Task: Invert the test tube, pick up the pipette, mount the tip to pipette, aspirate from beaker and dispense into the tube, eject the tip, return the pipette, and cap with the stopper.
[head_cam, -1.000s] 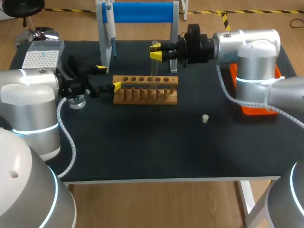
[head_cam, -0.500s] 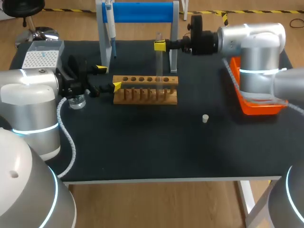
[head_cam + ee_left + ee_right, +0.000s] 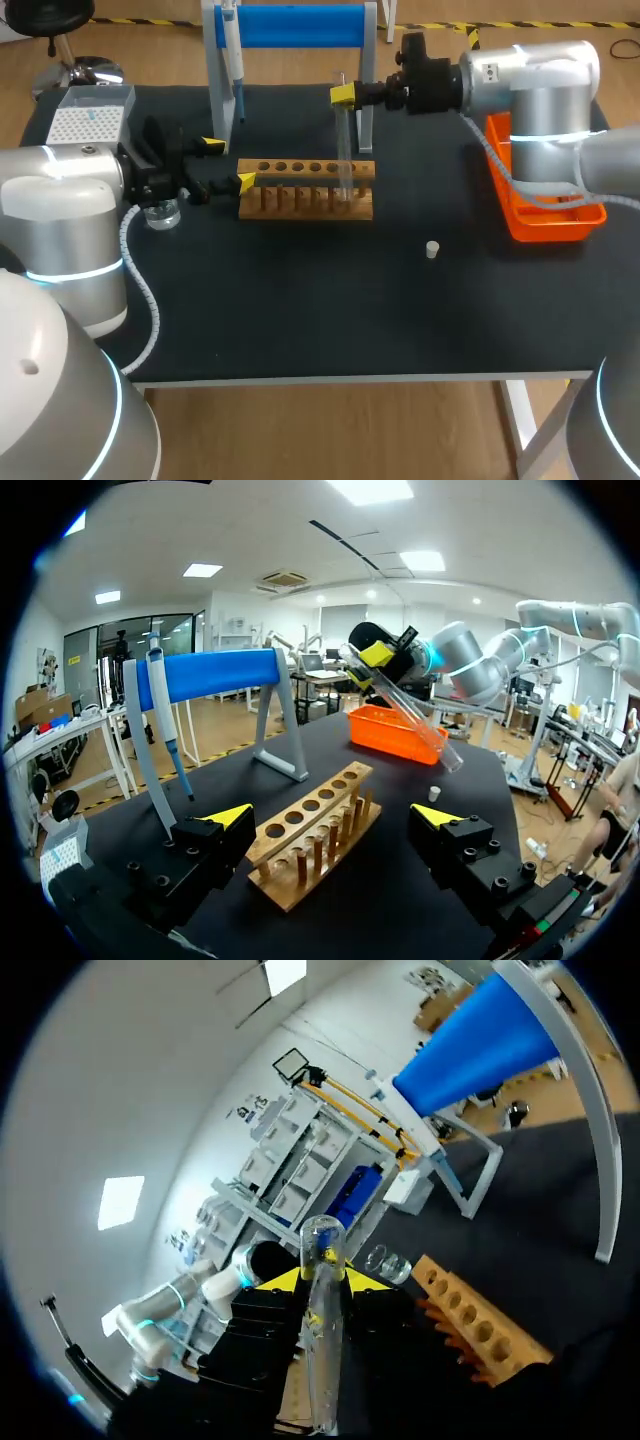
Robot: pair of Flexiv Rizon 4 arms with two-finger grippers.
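Black table (image 3: 300, 310) carries everything; blue-barred stand (image 3: 300, 25) at the far edge, pipette (image 3: 233, 60) hanging at its left end; right arm (image 3: 530, 80) comes in from the right along the far side, left arm (image 3: 60, 200) low at the left; orange bin (image 3: 545, 215) under the right arm near the right edge; white tip box (image 3: 85, 125) at far left; wooden rack (image 3: 305, 190) mid-table in front of the stand; right gripper (image 3: 342, 95) above the rack's right end, pinching the test tube (image 3: 344, 150) near its upper end, yellow tips on both sides of the glass in the right wrist view (image 3: 322, 1280); tube hangs almost upright from the fingers, slightly tilted, lower end at the rack's right end, cannot tell if it sits in a hole; left wrist view shows the tube (image 3: 410, 715) slanting above the rack's far end; left gripper (image 3: 228, 164) just left of the rack, fingers spread wide, nothing between them, rack straight ahead; beaker (image 3: 162, 213) beside the left wrist; small stopper (image 3: 432, 249) alone on the table, right of the rack and nearer the front, well apart from both grippers.
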